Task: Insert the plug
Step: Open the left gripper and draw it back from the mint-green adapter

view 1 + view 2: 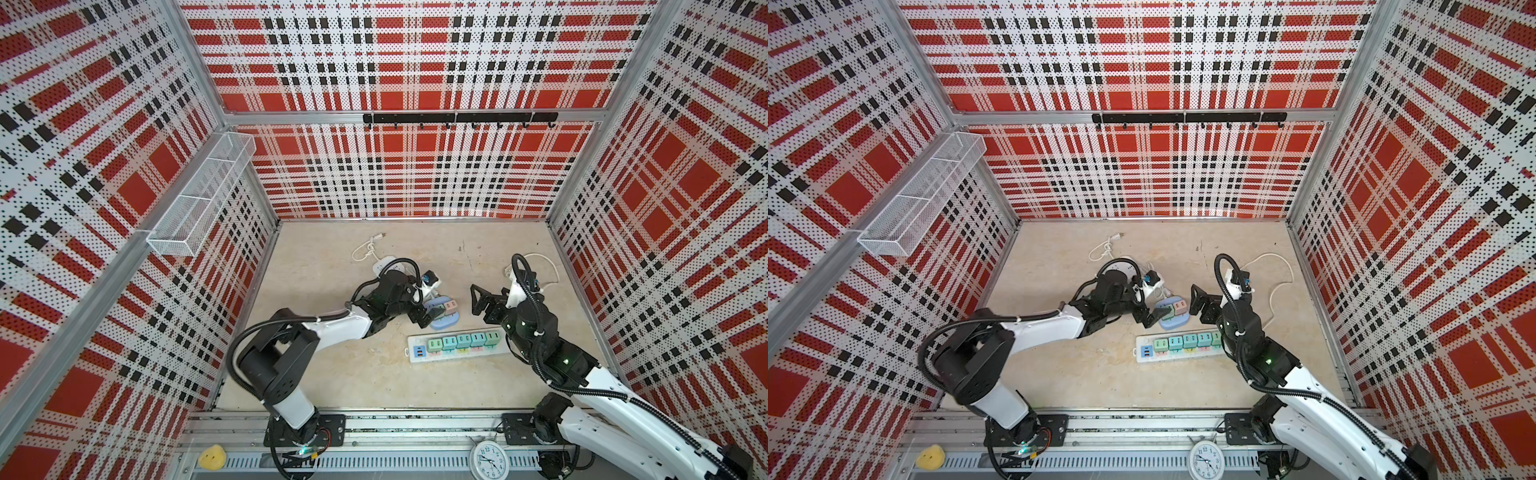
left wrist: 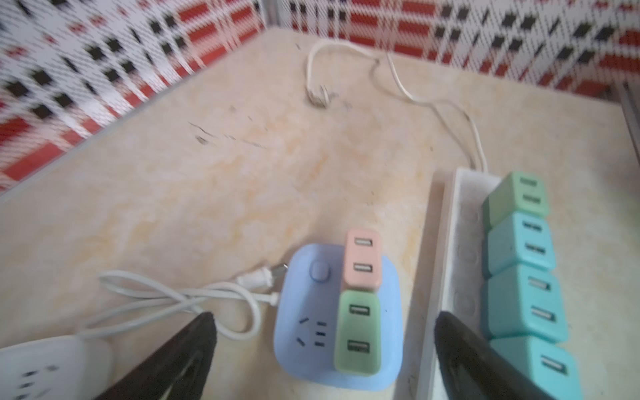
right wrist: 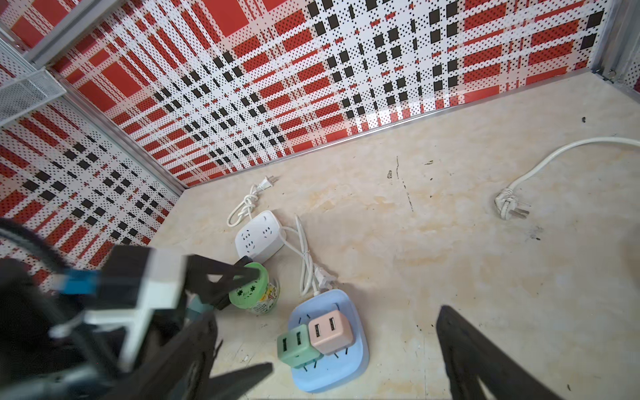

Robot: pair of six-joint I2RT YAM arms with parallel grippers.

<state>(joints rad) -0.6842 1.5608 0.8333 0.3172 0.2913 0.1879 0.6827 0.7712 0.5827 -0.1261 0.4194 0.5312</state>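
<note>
Your left gripper (image 2: 325,317) stands with its fingers (image 2: 180,353) spread wide, and they grip nothing. In the gap between them, just ahead of the tips, the green plug (image 2: 358,332) sits on the blue socket block (image 2: 301,298). It touches neither finger and sits tight against the pink plug (image 2: 362,259), which lies farther out from the tips. You cannot tell whether the green plug is fully home. Just outside one finger runs the long white power strip (image 2: 450,225) with its row of green and teal plugs (image 2: 519,249). Your right gripper (image 1: 484,305) hangs apart from the block, its fingers (image 3: 478,353) also wide and empty. In its wrist view the block shows in the gap between them, touched by neither.
</note>
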